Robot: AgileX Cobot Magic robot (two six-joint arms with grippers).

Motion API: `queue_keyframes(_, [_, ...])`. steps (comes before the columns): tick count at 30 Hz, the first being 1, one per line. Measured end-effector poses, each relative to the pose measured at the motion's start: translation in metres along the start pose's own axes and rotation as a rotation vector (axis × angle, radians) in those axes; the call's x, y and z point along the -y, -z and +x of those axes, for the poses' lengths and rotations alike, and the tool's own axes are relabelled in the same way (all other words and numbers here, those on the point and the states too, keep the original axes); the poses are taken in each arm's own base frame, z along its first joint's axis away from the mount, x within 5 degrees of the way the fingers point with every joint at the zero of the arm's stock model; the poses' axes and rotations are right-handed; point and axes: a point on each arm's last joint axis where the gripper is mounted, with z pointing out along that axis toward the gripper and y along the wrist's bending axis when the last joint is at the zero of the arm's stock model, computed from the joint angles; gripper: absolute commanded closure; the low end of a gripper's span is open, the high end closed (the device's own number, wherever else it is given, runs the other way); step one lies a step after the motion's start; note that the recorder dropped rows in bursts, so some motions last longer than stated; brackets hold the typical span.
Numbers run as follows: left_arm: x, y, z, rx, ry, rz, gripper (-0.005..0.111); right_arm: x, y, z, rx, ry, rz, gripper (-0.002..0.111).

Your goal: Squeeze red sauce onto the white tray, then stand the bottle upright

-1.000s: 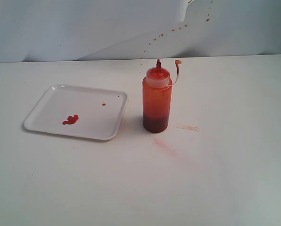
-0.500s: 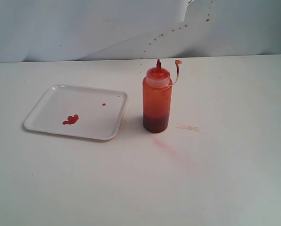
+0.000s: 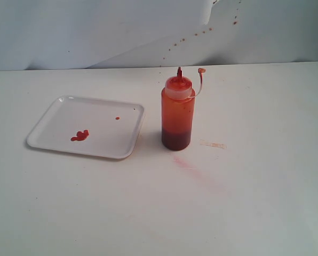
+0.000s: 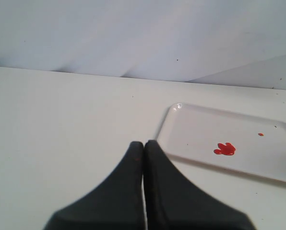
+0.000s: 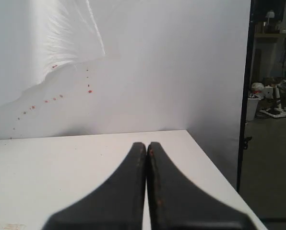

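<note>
The bottle (image 3: 177, 114) stands upright on the table, right of the white tray (image 3: 57, 114), with dark red filling in its lower part and its small cap hanging on its tether. A blob of red sauce (image 3: 80, 136) and a small drop (image 3: 117, 118) lie on the tray. The left wrist view shows the tray (image 4: 191, 129) and the sauce blob (image 4: 224, 149) beyond my left gripper (image 4: 143, 143), which is shut on nothing. My right gripper (image 5: 146, 144) is shut too, over bare table, with the bottle out of its view. Neither gripper appears in the exterior view.
A faint pinkish smear (image 3: 193, 169) stains the table in front of the bottle. Red spatter dots (image 3: 193, 34) mark the white backdrop. The table's right edge (image 5: 215, 165) drops off near my right gripper, with room clutter beyond.
</note>
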Motion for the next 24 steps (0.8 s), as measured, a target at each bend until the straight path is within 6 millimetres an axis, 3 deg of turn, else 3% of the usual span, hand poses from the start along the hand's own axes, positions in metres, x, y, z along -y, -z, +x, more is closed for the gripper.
queue_keyframes(9, [0.000, 0.000, 0.000, 0.000, 0.000, 0.000, 0.107, -0.001, 0.000, -0.001, 0.020, 0.004, -0.016, 0.108])
queue_keyframes(15, [0.000, 0.000, 0.000, 0.000, 0.000, 0.000, 0.107, -0.003, 0.000, 0.011, -0.108, 0.124, -0.044, 0.108])
queue_keyframes(24, [0.000, 0.000, 0.000, 0.000, 0.000, 0.000, 0.107, -0.002, 0.003, 0.025, -0.266, 0.139, -0.043, 0.108])
